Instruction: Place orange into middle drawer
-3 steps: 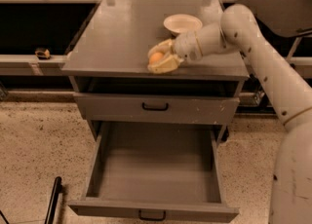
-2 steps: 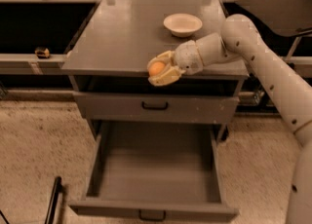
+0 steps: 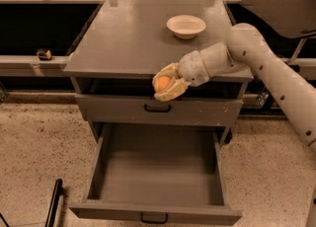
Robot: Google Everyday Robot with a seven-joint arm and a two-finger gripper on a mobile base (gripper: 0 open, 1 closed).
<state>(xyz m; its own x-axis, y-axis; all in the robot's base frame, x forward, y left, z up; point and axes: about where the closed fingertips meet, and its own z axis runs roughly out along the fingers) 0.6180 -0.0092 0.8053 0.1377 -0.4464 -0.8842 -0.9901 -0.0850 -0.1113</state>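
My gripper (image 3: 165,87) is shut on the small round orange (image 3: 161,84). It hangs at the front edge of the grey cabinet top, just above the shut upper drawer (image 3: 158,109) with its black handle. The middle drawer (image 3: 157,171) is pulled wide open below. Its grey inside is bare, and its black bar handle shows at the bottom edge. The gripper and orange are above the drawer's back part, well over its floor.
A shallow white bowl (image 3: 186,26) sits at the back right of the cabinet top (image 3: 123,38). My white arm (image 3: 266,68) reaches in from the right. A black pole (image 3: 53,204) lies on the speckled floor at the lower left. Dark shelving runs behind.
My gripper has carried the orange off the cabinet top, forward and down to the front edge above the open drawer.
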